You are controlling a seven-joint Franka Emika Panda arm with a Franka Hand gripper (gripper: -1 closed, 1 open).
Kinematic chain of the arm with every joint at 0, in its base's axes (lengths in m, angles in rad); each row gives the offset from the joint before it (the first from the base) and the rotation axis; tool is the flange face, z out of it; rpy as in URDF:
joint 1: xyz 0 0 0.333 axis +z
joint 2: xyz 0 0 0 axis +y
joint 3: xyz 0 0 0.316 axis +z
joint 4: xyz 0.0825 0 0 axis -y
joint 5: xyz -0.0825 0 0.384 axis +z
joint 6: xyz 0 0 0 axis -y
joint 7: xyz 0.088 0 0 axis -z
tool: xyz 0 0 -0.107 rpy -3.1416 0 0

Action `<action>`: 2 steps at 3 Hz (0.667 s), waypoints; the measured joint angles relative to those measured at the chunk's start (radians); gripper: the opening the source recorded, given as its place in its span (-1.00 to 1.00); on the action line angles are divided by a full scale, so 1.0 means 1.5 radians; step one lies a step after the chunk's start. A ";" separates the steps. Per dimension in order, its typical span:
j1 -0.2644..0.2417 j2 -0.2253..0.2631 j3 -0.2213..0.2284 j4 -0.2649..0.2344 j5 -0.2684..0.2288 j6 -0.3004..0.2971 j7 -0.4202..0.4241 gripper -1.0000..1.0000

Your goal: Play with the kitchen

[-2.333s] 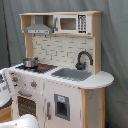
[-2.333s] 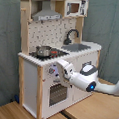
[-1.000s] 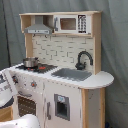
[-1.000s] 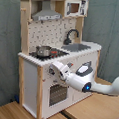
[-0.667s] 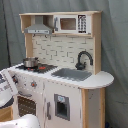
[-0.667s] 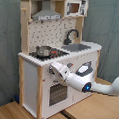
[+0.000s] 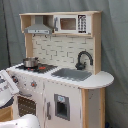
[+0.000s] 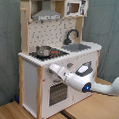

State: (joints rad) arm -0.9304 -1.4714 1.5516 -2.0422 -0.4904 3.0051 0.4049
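Fingers of the gripper (image 8: 49,68) press up against the kitchen (image 8: 55,55) front, just under the counter edge by the knobs (image 8: 58,74) — whether they are apart or together I cannot tell. Directly below them sits the windowed oven door (image 8: 57,92); above them, on the stovetop, stands the small pot (image 8: 43,51). Farther up and to the second exterior view's right are the black faucet (image 8: 71,35), the sink (image 8: 80,47) and the microwave (image 8: 74,7). Behind the fingers the white arm (image 8: 89,83) stretches away over a wooden floor (image 8: 100,111) — a grey curtain (image 8: 7,48) hangs behind.
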 joint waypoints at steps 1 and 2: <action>0.000 0.000 0.000 0.002 0.000 -0.005 -0.073 -1.00; 0.000 -0.001 0.001 0.006 -0.001 -0.014 -0.153 -1.00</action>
State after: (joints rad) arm -0.9304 -1.4734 1.5533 -2.0332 -0.4920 2.9834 0.1759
